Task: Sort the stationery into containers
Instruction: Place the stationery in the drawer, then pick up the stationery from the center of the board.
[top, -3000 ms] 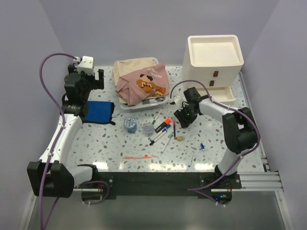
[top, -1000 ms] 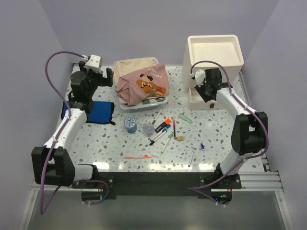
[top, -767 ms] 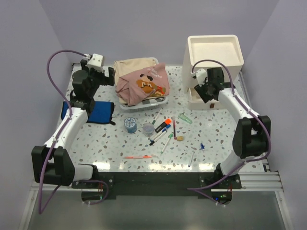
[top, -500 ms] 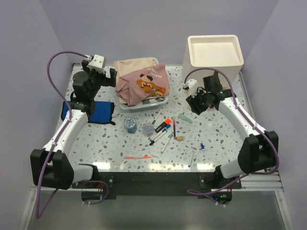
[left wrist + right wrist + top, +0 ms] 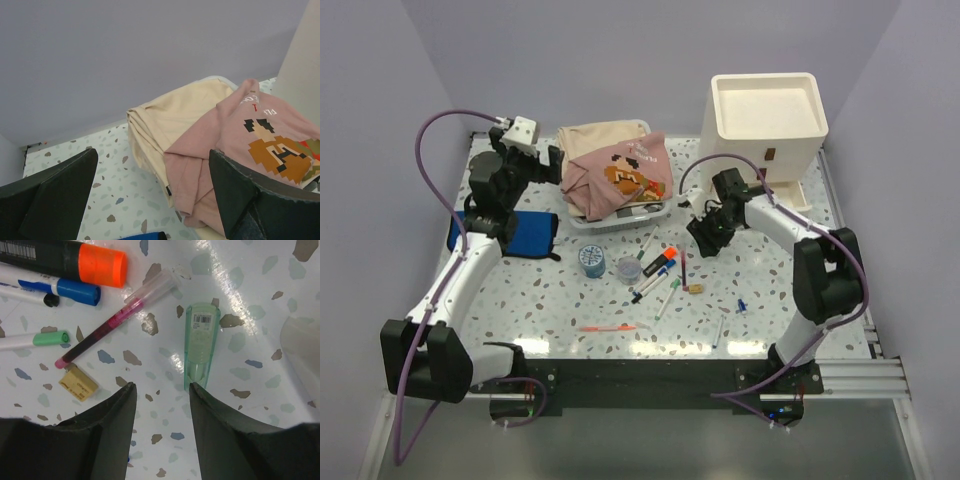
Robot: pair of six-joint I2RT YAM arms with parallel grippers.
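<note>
Loose stationery lies mid-table: a blue tape roll (image 5: 591, 259), a clear cup (image 5: 629, 268), an orange-capped marker (image 5: 662, 260) (image 5: 65, 257), a blue-capped pen (image 5: 75, 290), a green-capped pen (image 5: 35, 339), a pink pen (image 5: 120, 320) and a beige eraser (image 5: 79, 382). My right gripper (image 5: 705, 235) (image 5: 161, 388) is open and empty, low over the table. A clear green stick (image 5: 201, 342) lies just ahead of its right finger. The cream drawer unit (image 5: 767, 115) stands back right, its lower drawer (image 5: 790, 190) pulled out. My left gripper (image 5: 548, 165) (image 5: 152, 200) is open and empty, raised near the clothes.
A clear basket holds a pink top (image 5: 620, 175) (image 5: 235, 150) and beige cloth (image 5: 170, 120) at the back middle. A blue cloth (image 5: 525, 233) lies at the left. An orange pen (image 5: 605, 327), a white pen (image 5: 720, 330) and a small blue piece (image 5: 741, 306) lie near the front.
My right gripper has come away from the drawer unit, down and left to the table over the green stick. My left arm has hardly moved.
</note>
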